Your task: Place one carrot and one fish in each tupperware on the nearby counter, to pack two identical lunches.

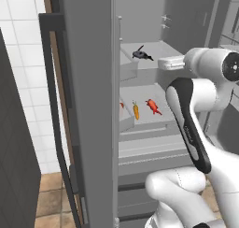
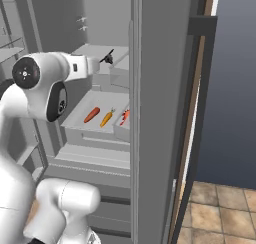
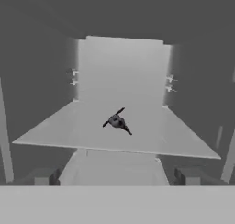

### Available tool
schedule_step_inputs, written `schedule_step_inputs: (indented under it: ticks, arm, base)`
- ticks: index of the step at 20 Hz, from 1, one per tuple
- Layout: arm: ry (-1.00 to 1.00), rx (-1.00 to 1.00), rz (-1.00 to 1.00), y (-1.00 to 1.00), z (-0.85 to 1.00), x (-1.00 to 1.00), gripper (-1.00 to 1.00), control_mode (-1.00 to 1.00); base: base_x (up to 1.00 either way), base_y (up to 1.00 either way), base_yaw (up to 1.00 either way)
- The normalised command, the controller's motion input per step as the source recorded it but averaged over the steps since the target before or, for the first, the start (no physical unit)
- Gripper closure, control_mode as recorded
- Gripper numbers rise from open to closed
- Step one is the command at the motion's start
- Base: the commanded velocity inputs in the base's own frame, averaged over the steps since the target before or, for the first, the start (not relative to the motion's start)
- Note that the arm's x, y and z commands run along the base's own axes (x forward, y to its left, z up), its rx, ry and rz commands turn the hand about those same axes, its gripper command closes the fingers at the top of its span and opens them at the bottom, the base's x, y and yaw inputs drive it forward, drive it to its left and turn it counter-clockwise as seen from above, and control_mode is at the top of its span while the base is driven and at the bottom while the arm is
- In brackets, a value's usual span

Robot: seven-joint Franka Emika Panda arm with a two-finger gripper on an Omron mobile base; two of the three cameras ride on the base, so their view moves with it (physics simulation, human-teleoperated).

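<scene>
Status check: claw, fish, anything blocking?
Claw open, nothing held. Black fish dead ahead on upper shelf, untouched. Red fish and two carrots one shelf down. No obstruction seen.

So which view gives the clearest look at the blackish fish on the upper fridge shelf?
The hand view: the blackish fish lies unobstructed mid-shelf, straight ahead. The left base view shows it small, on the upper shelf beside the arm. In the right base view just a dark bit of it peeks out past the arm.

You have two fridge shelves: upper shelf (image 1: 161, 52) carries one blackish fish (image 1: 141, 54); lower shelf (image 1: 154, 94) carries a red fish (image 1: 152, 105) and two carrots, side by side.
</scene>
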Motion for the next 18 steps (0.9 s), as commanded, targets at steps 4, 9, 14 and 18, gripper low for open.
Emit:
schedule_step_inputs:
  ticks: [4, 9, 14, 18]
  arm:
    - [0.44, 0.0, -0.01, 0.0, -0.01, 0.15, -1.0, -1.0]
    - [0.12, -0.01, 0.0, 0.0, -0.18, 0.07, -1.0, -1.0]
    - [0.0, 0.0, 0.0, 0.0, -0.21, 0.13, -1.0, -1.0]
    - [0.0, 0.0, 0.0, 0.0, -0.2, 0.44, -1.0, -1.0]
  base:
    - [0.0, 0.0, 0.0]
    - [0.0, 0.0, 0.0]
    - [0.0, 0.0, 0.0]
    - [0.0, 0.0, 0.0]
